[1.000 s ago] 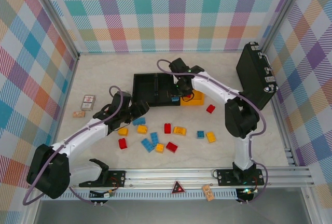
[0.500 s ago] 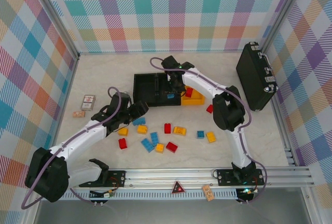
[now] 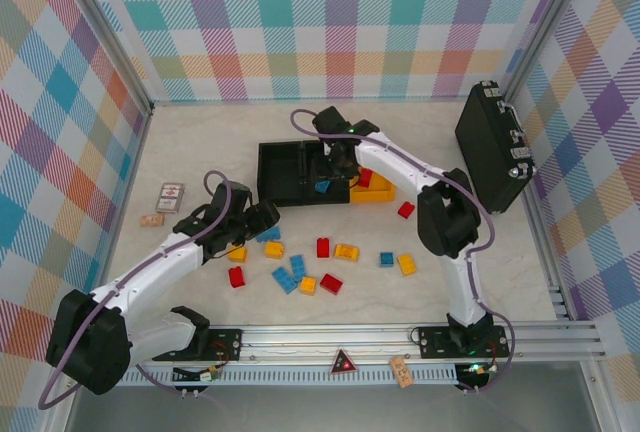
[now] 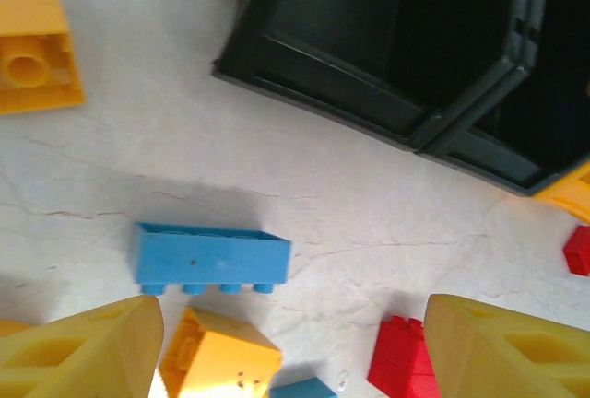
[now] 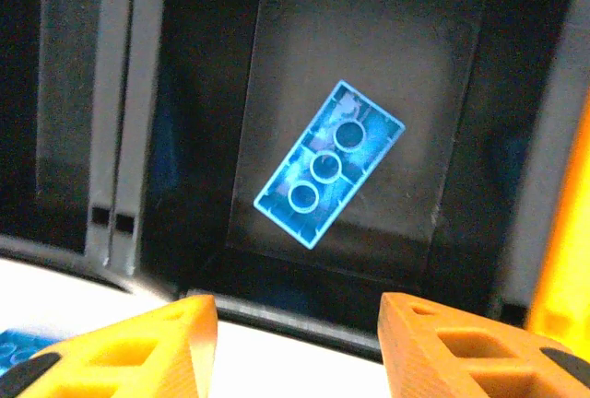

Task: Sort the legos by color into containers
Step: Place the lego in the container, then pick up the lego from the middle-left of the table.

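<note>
Right tool (image 5: 295,338), fingers spread, empty, above blue lego (image 5: 329,163) lying studs-down in black bin (image 5: 369,29). Left tool (image 4: 290,347), spread, above loose blue lego (image 4: 210,258) on desk (image 4: 138,149).

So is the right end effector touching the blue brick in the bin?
Apart. Right wrist view shows a gap between the blue brick and right end effector.

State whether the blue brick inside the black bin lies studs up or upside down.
Upside down: the blue brick in the black bin shows the right wrist camera its hollow underside, with three round tubes.
</note>
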